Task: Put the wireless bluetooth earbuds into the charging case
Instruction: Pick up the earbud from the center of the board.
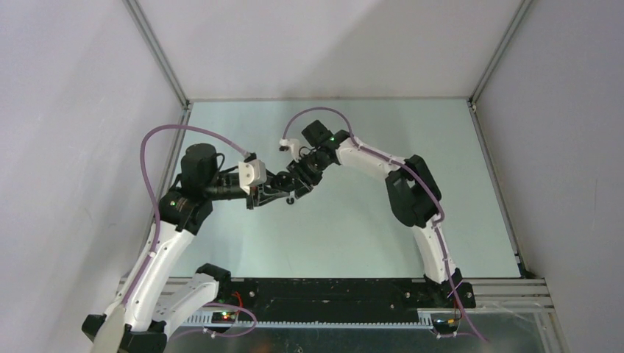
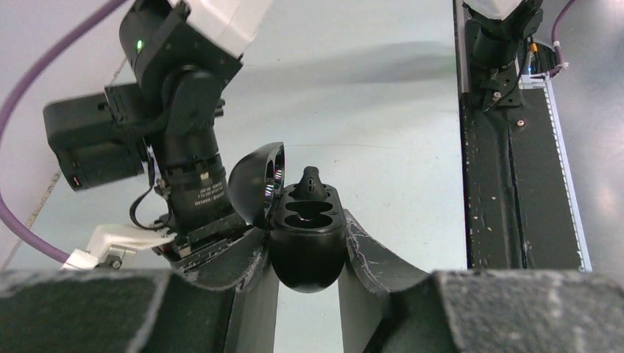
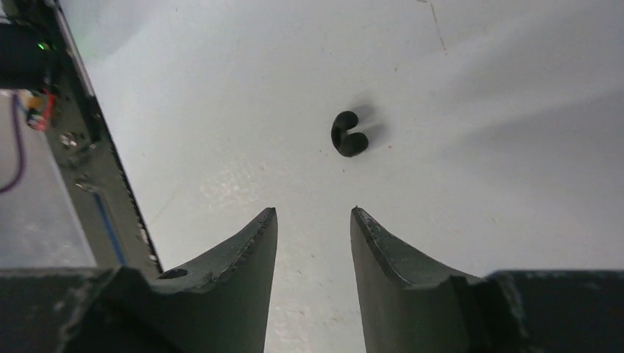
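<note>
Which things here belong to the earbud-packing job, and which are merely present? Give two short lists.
Belonging to the job:
- charging case, lid open, gripped by the left end effector
- seated black earbud, poking up from the case
- loose black earbud, lying ahead of the right end effector, which is open

Merely present:
- table
- purple cable
- black rail at the near edge

Black charging case (image 2: 307,254) open (lid (image 2: 254,184) tilted left); black earbud (image 3: 349,134) lying loose.

No lettering I can read.
Tiny white print rings the black wrist barrel (image 2: 197,193) of my right arm, seen from my left wrist camera, but it is too small to make out.
</note>
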`<state>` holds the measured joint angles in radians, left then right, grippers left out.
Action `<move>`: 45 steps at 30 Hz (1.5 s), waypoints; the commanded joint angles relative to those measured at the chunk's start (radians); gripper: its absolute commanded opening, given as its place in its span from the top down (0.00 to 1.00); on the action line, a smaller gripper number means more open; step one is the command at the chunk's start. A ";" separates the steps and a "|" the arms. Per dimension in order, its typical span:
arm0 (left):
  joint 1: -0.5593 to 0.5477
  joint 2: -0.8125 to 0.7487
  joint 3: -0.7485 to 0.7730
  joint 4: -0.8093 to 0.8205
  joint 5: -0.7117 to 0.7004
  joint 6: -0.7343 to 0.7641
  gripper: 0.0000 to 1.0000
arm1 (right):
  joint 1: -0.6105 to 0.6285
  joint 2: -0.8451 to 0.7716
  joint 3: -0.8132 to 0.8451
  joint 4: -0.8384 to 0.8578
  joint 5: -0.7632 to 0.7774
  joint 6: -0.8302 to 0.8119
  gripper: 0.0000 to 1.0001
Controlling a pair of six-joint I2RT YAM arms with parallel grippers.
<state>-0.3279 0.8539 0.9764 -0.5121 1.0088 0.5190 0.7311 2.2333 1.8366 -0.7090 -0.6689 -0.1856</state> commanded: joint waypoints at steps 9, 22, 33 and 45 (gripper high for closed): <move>0.014 -0.010 -0.005 0.041 0.029 -0.028 0.92 | 0.107 -0.040 0.046 -0.096 0.094 -0.391 0.49; 0.019 -0.009 -0.011 0.070 0.028 -0.059 0.92 | 0.161 0.028 0.067 -0.030 0.193 -0.456 0.53; 0.021 -0.004 -0.010 0.081 0.025 -0.073 0.91 | 0.151 0.082 0.120 -0.073 0.165 -0.450 0.57; 0.020 -0.001 -0.012 0.084 0.023 -0.078 0.91 | 0.122 0.105 0.166 -0.075 0.177 -0.455 0.59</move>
<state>-0.3172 0.8566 0.9630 -0.4641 1.0100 0.4591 0.8616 2.3341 1.9614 -0.7795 -0.4942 -0.6239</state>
